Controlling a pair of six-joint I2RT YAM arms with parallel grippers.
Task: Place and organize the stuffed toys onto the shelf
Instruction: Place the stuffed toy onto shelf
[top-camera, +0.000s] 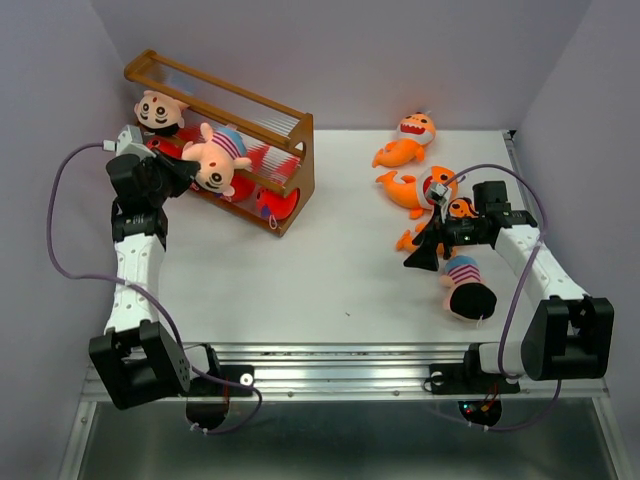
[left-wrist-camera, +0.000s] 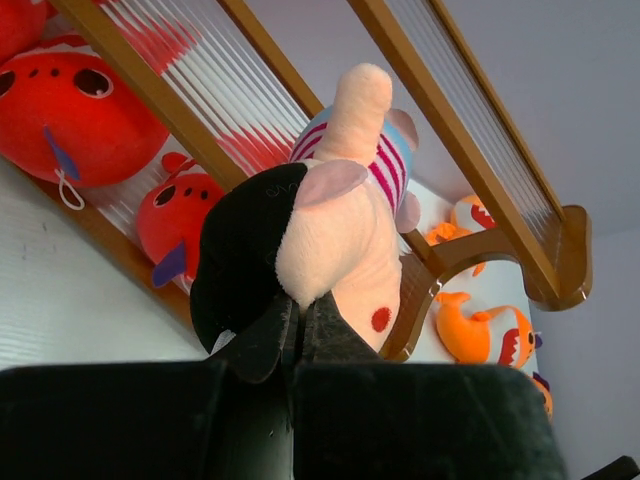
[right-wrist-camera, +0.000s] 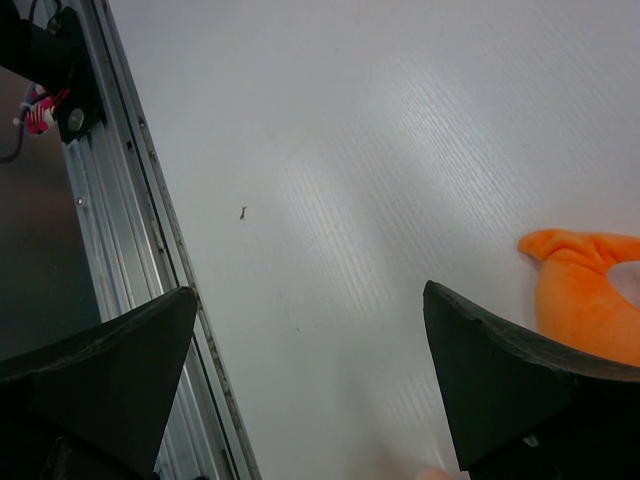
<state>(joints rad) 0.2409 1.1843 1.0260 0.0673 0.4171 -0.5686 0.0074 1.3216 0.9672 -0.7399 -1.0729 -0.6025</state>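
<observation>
My left gripper (top-camera: 190, 170) (left-wrist-camera: 297, 320) is shut on a black-haired boy toy (top-camera: 215, 160) (left-wrist-camera: 340, 230) in a striped shirt. It holds the toy by the head against the front of the brown wooden shelf (top-camera: 290, 160) (left-wrist-camera: 450, 130). A second boy toy (top-camera: 157, 110) sits at the shelf's left end. Red sharks (top-camera: 275, 203) (left-wrist-camera: 70, 110) lie on its lower tiers. My right gripper (top-camera: 425, 250) (right-wrist-camera: 310, 295) hangs open over bare table, nothing between its fingers. Around it lie orange sharks (top-camera: 405, 140) (right-wrist-camera: 580, 300) and another boy toy (top-camera: 468, 290).
A metal rail (top-camera: 340, 375) (right-wrist-camera: 130, 200) runs along the table's near edge by the arm bases. Purple walls close in the left, right and back. A purple cable (top-camera: 55, 230) loops off the left arm.
</observation>
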